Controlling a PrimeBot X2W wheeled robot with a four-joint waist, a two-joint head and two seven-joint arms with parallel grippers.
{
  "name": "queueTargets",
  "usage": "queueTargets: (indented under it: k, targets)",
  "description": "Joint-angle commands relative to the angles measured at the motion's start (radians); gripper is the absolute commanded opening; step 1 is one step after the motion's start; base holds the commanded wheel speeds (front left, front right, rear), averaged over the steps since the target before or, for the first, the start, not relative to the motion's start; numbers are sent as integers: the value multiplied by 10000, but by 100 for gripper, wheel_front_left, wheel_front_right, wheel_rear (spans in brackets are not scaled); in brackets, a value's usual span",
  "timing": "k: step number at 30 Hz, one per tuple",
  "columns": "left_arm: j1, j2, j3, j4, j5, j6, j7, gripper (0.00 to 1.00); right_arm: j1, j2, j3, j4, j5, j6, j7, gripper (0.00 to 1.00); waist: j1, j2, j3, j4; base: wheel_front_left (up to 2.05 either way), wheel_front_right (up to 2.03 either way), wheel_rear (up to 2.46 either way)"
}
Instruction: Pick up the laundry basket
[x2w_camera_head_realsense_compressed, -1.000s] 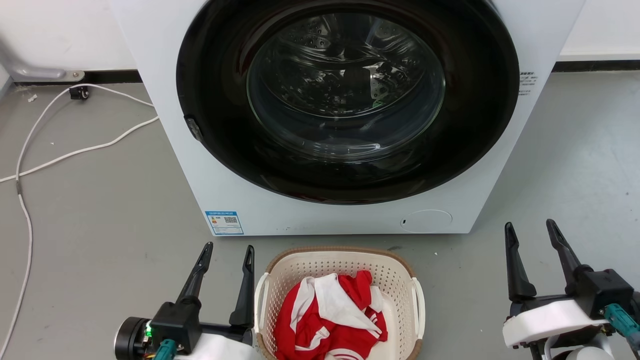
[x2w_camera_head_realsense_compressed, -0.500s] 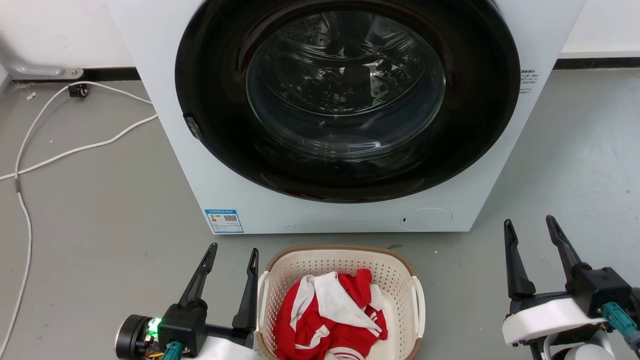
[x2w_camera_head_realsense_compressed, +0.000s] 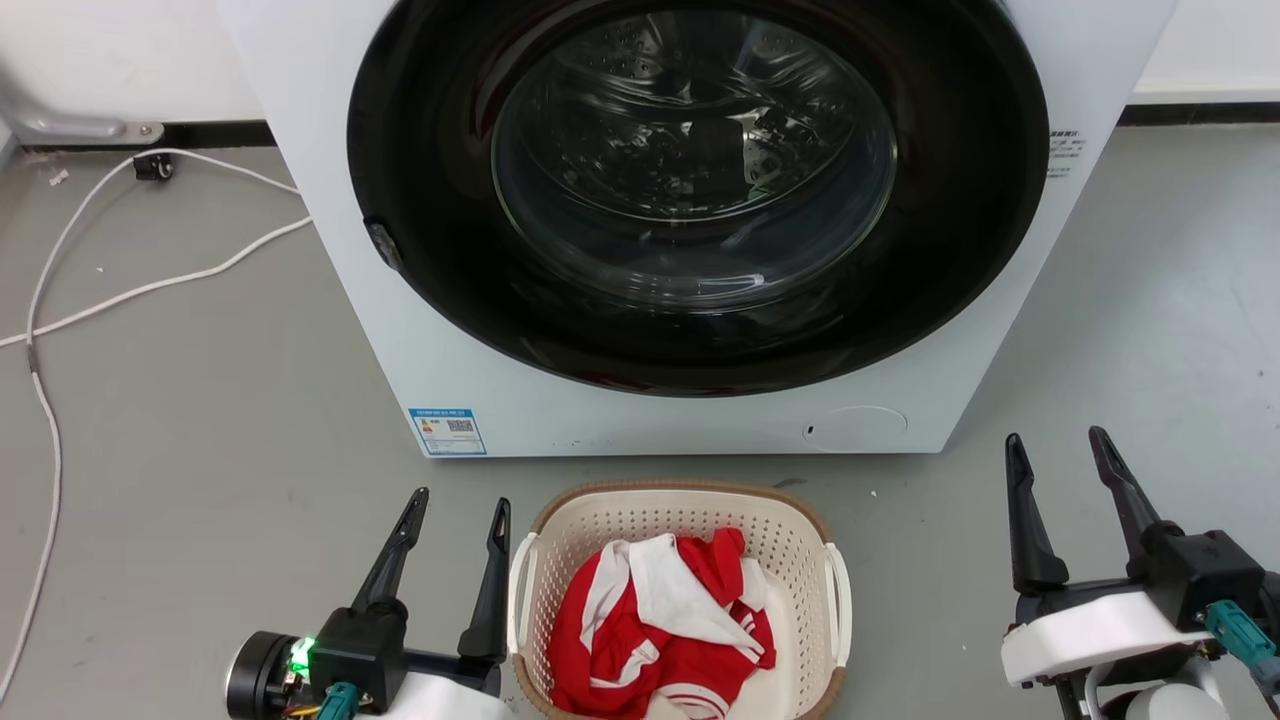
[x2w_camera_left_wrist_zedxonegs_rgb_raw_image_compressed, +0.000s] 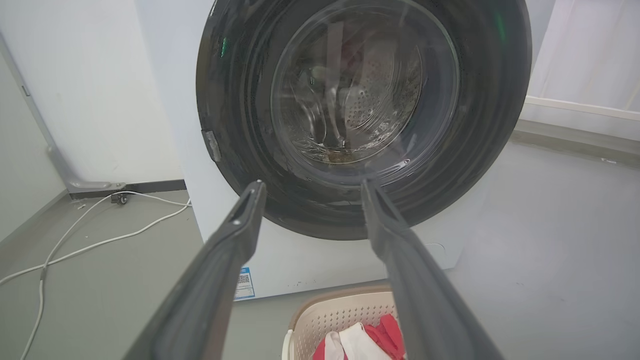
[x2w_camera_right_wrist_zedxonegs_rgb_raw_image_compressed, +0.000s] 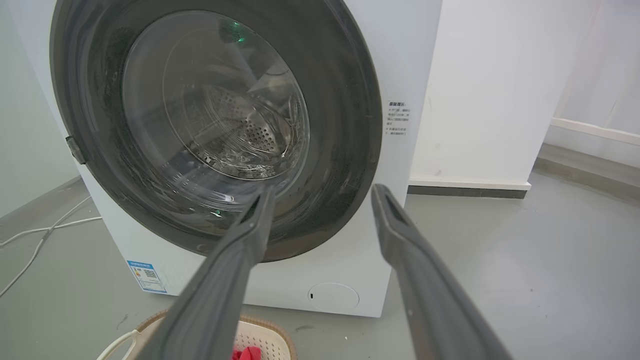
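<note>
Both spread empty: the left gripper stands just beside the laundry basket, the right gripper well apart.

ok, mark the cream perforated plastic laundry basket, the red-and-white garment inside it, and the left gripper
laundry basket (x2w_camera_head_realsense_compressed: 600, 522), head view, far inner wall.
red-and-white garment (x2w_camera_head_realsense_compressed: 600, 650), head view, red fold at lower left.
left gripper (x2w_camera_head_realsense_compressed: 461, 498), head view, midway between its fingertips.

one washing machine, one laundry basket, one red-and-white cloth bundle, one blue label, two grippers, left gripper and right gripper
</note>
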Motion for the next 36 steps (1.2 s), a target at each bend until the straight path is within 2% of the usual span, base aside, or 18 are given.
queueTargets:
  k: [1,6,14,21,27,36]
  targets:
    - [21,-8,49,103,-40,-39,-26,100,-156,-5,49,57,129,-3,-24,100,0,-1,156,-32,0,0,0]
    - [-296,-16,142,456,-6,4,-26,100,-444,-4,53,268,78,-3,-23,100,0,-1,848,-114,0,0,0]
    - [-1445,12,285,1609,197,15,-25,100,-1505,-4,106,1665,611,-3,-21,100,0,-1,2548,-200,0,0,0]
    - [-3284,417,515,3283,126,-250,-26,100,-3046,-2,200,3426,1000,-3,-24,100,0,-1,4193,-270,0,0,0]
    - [-4901,840,88,4869,229,-496,-26,100,-4244,-4,488,4855,658,-3,-24,100,0,-1,5264,-151,0,0,0]
    - [-6647,1111,-543,7351,167,-566,-26,100,-5745,-8,994,6851,772,-3,79,100,0,-1,6269,-2,0,0,0]
